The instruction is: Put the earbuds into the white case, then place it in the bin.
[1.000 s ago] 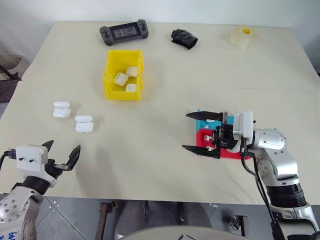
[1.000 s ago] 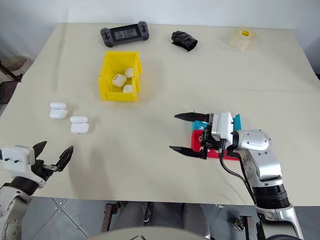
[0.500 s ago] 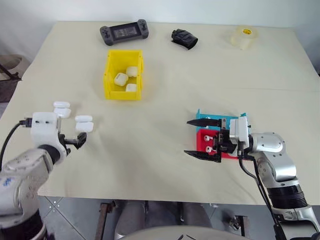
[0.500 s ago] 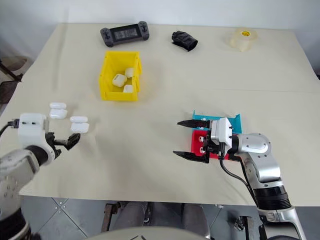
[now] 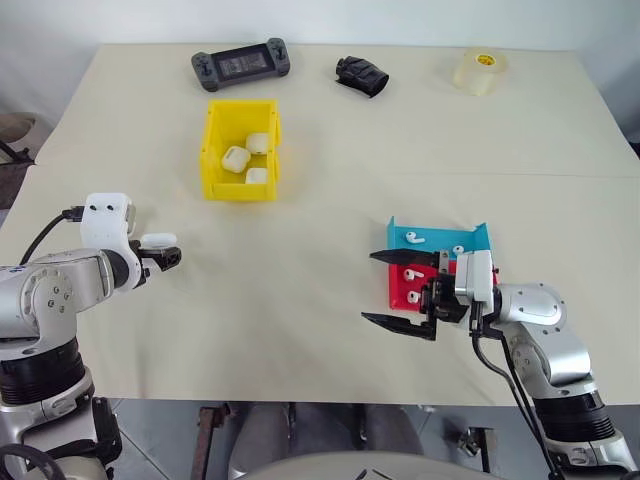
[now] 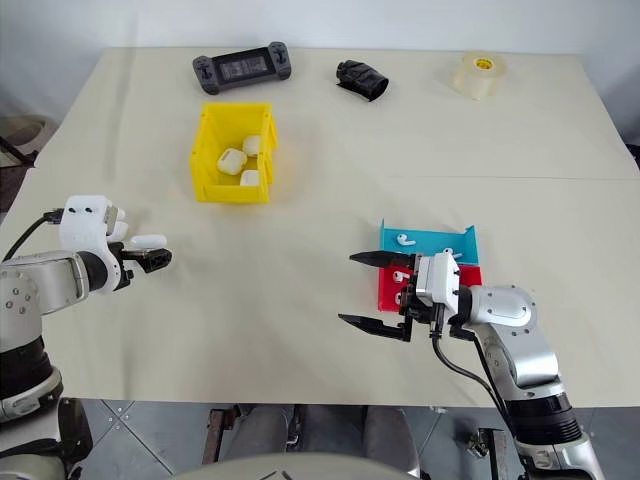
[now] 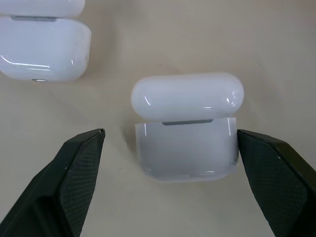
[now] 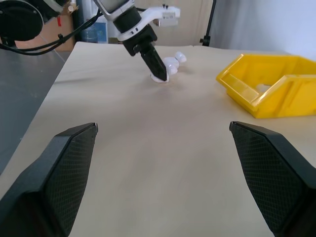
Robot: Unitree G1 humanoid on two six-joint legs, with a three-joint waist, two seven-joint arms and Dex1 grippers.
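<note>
White case sitting on the cream bench with its lid flipped up, right between the two black fingers of the left gripper. Jaws spread wide on either side of it, not touching, nothing held. Second white case just beside it, lid up too.

Over on the right side, right gripper hanging above the bench next to the trays, jaws also wide apart and holding nothing. Teal tray and red tray side by side, touching, with a few earbuds lying loose in them.

Yellow bin further back on the bench, well apart from both grippers, with three closed white cases already inside. Behind that near the far edge: dark game controller, crumpled black thing, roll of clear tape.
</note>
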